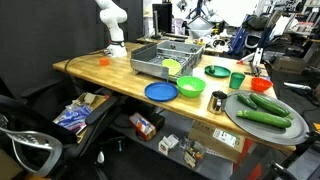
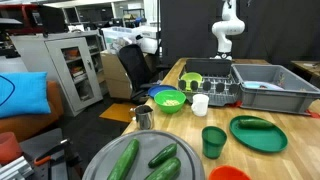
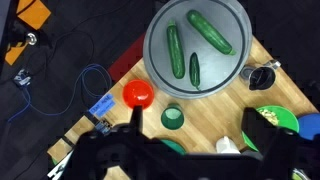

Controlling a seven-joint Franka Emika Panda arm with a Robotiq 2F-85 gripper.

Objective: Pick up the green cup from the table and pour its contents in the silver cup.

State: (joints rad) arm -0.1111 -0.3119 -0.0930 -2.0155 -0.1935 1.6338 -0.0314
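Both jaws of the gripper [image 3: 182, 150] stand spread wide and hold nothing, dark at the bottom of the wrist view, which looks down on the round metal tray [image 3: 228, 65] from high up. In both exterior views the white arm [image 1: 112, 25] [image 2: 230, 30] rises upright at the table [image 1: 100, 68] end far from the tray. Upright on the wood, the green cup [image 3: 173, 117] [image 1: 236, 80] sits just beside the tray's rim, between tray and gripper. By another part of that rim stands the silver cup [image 3: 262, 75] [image 2: 143, 117], apart from the green cup, and a red bowl [image 3: 138, 93] lies near the tray too
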